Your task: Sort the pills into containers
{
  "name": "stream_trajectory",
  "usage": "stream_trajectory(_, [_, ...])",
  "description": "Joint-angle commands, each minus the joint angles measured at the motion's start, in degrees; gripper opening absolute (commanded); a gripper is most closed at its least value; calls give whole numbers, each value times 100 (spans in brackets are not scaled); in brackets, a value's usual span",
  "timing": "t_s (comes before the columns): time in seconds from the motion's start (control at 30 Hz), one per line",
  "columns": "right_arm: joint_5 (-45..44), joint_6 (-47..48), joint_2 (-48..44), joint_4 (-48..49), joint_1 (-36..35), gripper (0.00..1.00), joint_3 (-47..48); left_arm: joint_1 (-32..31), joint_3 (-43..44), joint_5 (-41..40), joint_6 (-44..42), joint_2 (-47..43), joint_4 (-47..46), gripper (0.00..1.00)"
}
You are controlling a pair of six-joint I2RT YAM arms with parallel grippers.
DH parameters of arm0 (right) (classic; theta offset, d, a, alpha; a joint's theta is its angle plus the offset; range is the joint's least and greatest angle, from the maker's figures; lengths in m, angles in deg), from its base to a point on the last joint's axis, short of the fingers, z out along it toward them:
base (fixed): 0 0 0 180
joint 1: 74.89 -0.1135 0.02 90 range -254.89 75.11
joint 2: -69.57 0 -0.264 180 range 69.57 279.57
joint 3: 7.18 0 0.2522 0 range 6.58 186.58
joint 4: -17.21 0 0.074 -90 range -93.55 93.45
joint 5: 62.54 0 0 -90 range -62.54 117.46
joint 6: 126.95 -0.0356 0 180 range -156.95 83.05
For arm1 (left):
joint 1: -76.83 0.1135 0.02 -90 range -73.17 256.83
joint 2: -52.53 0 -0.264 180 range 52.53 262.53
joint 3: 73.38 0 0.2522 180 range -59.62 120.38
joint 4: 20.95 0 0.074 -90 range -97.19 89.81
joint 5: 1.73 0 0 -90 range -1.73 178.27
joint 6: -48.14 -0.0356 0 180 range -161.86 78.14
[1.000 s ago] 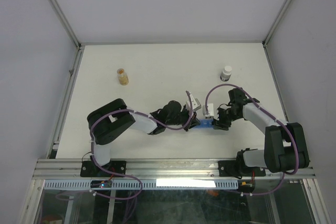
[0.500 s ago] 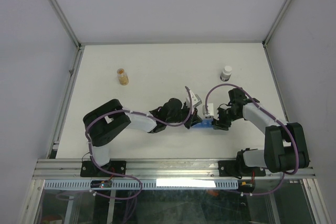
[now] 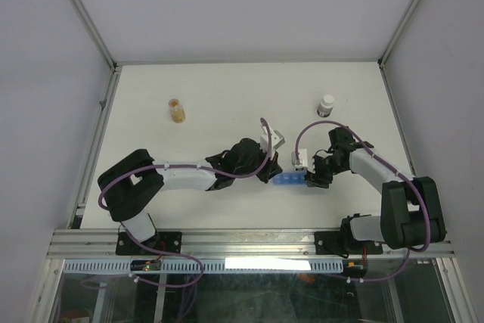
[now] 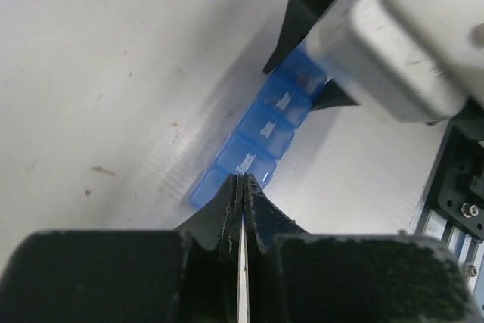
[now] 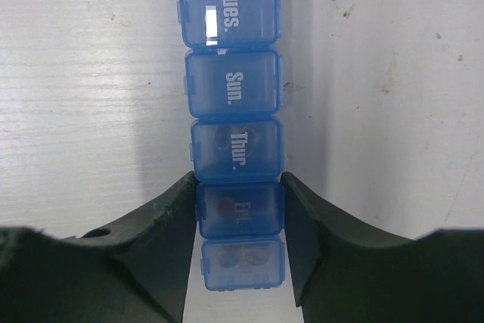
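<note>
you have one translucent-blue pill organizer [image 3: 290,180] lying flat on the white table [image 3: 227,88], between the two claws. the right claw [image 5: 240,187] grips it: one finger [image 5: 170,217] presses each side of the compartment marked "fri.". the left claw [image 4: 240,181] is fully closed and holds nothing. its tips hover above the organizer's other end, and they do not touch it.

in the right wrist view, count four lids with readable labels (tues., sun., thur., fri.), one lid below them, and a sliver of a sixth at the top edge. pills [image 5: 225,207] show through the lids as reddish-brown discs: one under "fri.", two under the last lid. those under "thur." are too dim to count.

two bottles stand well apart at the back: one amber bottle [image 3: 177,110] and one white-capped bottle [image 3: 326,105].
</note>
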Motion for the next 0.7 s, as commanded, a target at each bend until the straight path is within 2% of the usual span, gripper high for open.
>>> stream_trajectory(0.0, [86, -51, -1, 37, -54, 49, 109, -56, 237, -426, 311, -47, 741, 0])
stream_trajectory(0.33, [62, -75, 19, 42, -62, 49, 105, -90, 790, -453, 536, 189, 1411, 0])
stream_trajectory(0.67, [43, -98, 59, 55, -66, 49, 117, -139, 972, -328, 667, 397, 1596, 0])
